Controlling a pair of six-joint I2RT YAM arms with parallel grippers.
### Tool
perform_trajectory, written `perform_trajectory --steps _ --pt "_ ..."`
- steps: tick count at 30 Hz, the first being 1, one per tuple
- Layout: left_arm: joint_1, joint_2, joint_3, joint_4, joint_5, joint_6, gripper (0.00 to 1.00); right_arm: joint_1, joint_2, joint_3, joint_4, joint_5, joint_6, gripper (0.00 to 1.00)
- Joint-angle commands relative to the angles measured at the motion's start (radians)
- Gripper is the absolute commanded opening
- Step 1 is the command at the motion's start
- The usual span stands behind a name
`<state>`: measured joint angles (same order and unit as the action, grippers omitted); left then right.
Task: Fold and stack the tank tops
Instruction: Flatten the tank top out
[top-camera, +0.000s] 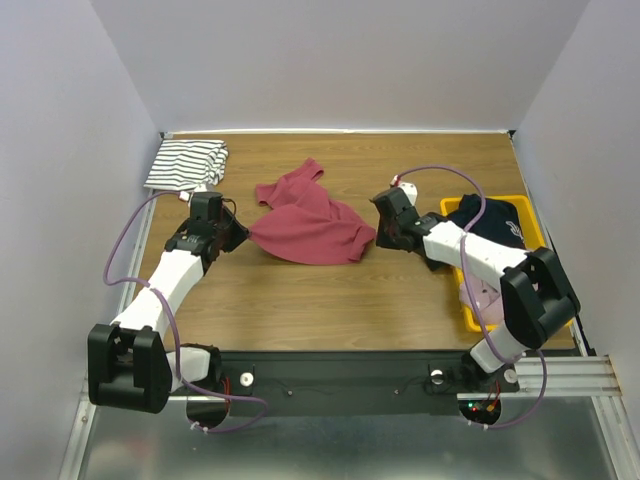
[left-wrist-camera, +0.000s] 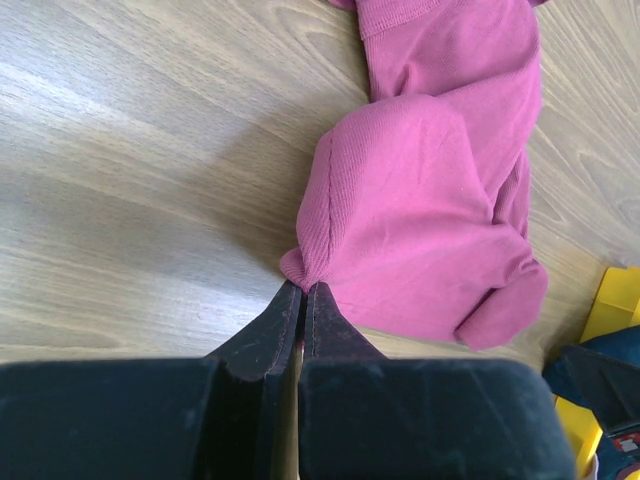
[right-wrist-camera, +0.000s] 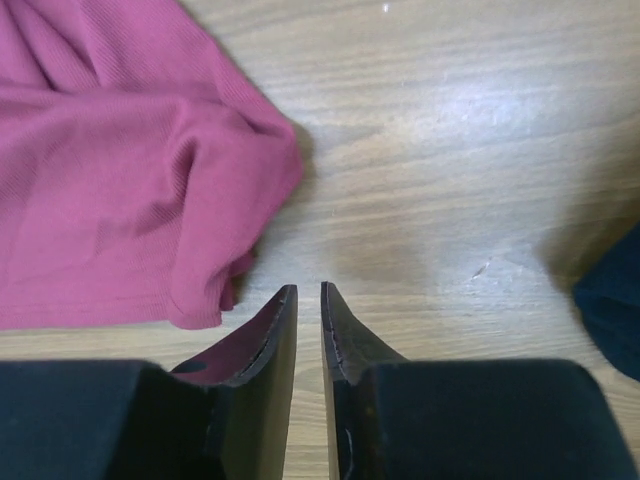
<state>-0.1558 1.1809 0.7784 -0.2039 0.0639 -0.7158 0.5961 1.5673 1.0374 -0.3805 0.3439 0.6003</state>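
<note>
We judge the red tank top limp and light, best held at hem corners. The left gripper pinches one; the right gripper stands slightly parted, empty.

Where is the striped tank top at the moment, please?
In the top external view, the striped tank top lies at the far left corner of the table, beyond the left claw and left of the red tank top.

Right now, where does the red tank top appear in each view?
Top view: the red tank top lies at the middle.
Left wrist view: upper right half.
Right wrist view: upper left corner.
Shared landmark: the wooden table under it, in all three.
</note>
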Motion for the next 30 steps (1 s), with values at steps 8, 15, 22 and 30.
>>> perform_trajectory --steps 8,15,22,30 --pt "0.009 0.008 -0.001 0.051 0.028 0.024 0.00 0.004 0.088 -0.017 0.161 -0.161 0.015 0.38" --pt "0.009 -0.012 0.010 0.034 0.019 0.030 0.00 0.002 0.042 -0.048 0.199 -0.106 0.062 0.45" --pt "0.009 -0.018 0.016 0.031 0.027 0.032 0.00 0.004 0.114 -0.028 0.222 -0.089 0.078 0.44" --pt "0.009 -0.029 0.025 0.015 0.030 0.045 0.00 0.002 0.080 -0.030 0.246 -0.068 0.092 0.43"
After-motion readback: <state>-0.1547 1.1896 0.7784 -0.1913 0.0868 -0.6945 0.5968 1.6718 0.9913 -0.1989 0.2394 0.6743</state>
